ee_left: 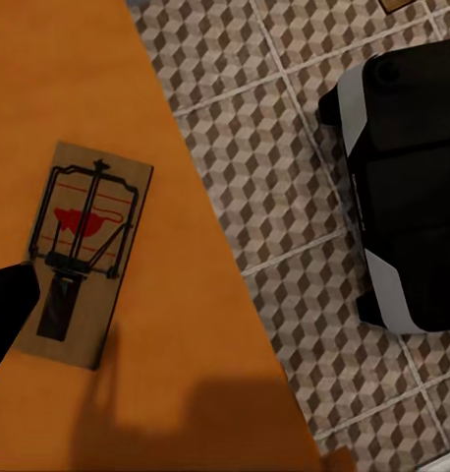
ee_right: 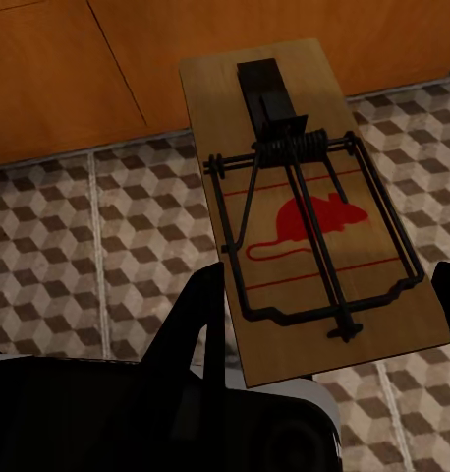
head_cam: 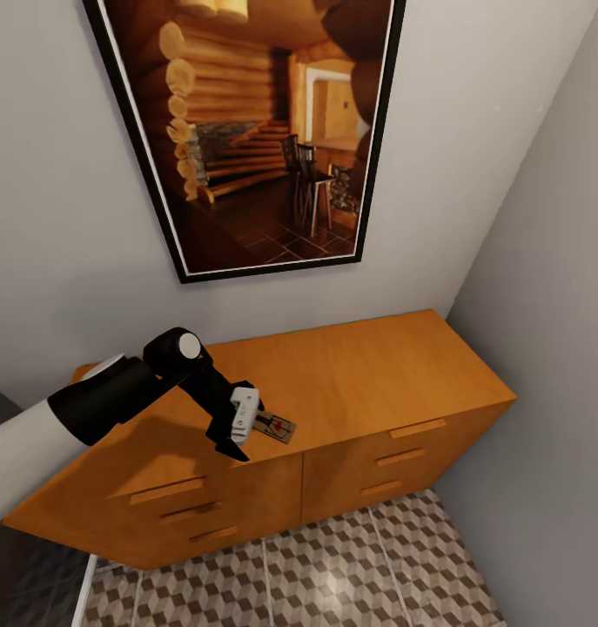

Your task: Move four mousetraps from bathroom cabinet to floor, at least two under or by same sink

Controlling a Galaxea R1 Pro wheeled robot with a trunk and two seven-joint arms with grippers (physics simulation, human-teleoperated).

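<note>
Grey walls (head_cam: 63, 192), meeting in a corner at the right of the head view. Bathroom floor (head_cam: 351, 566), square tiles in a brown, tan and white cube pattern with pale grout lines, running along the foot of the furniture. Framed picture (head_cam: 255, 131), black frame, log-cabin interior, hung above the chest. Cabinet (head_cam: 368, 383), wide, low, orange-brown, flat top, drawers in two columns with slim bar handles, standing against the wall. Robot base (ee_left: 407, 187), black with pale grey edging, on the tiles beside the cabinet in the left wrist view. Left arm, white and black, reaching over the cabinet top near its front edge; left gripper (head_cam: 238, 427) just beside a mousetrap, one dark fingertip (ee_left: 9, 305) at the board's end, and whether the fingers grip the board or stand released cannot be told. Mousetrap on cabinet (head_cam: 275, 427), tan board, dark wire parts, red mark, lying flat on the top close to the front edge. Right gripper (ee_right: 323, 364), fingers clenched on the sides of a second mousetrap (ee_right: 304, 216), held above the tiles in front of the cabinet's drawers, red mouse mark and spring bar facing the camera.
</note>
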